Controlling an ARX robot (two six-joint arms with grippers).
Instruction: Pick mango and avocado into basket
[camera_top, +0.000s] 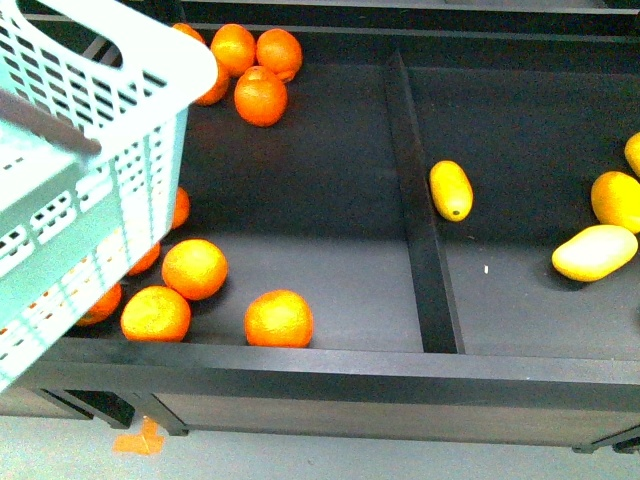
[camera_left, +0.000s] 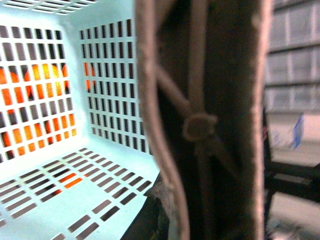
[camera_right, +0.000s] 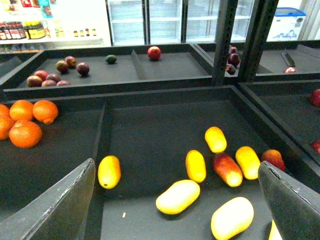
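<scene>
The turquoise basket (camera_top: 100, 150) hangs tilted at the left, above the bin of oranges. The left wrist view shows its slotted inside (camera_left: 75, 165) and its brown handle (camera_left: 210, 125) very close. My left gripper is shut on the basket; its fingers are hidden. One mango (camera_top: 450, 190) lies just right of the divider, and others (camera_top: 594, 252) lie at the far right. My right gripper (camera_right: 176, 166) is open and empty above several mangoes (camera_right: 178, 196). A small dark green fruit (camera_right: 111, 59), possibly the avocado, lies in a far bin.
Round oranges (camera_top: 278, 318) lie in the left bin, some under the basket. A black divider (camera_top: 420, 200) splits the two bins. A raised front rim (camera_top: 330, 370) edges the shelf. Dark red fruits (camera_right: 55, 75) sit in the far bin, and fridges stand behind.
</scene>
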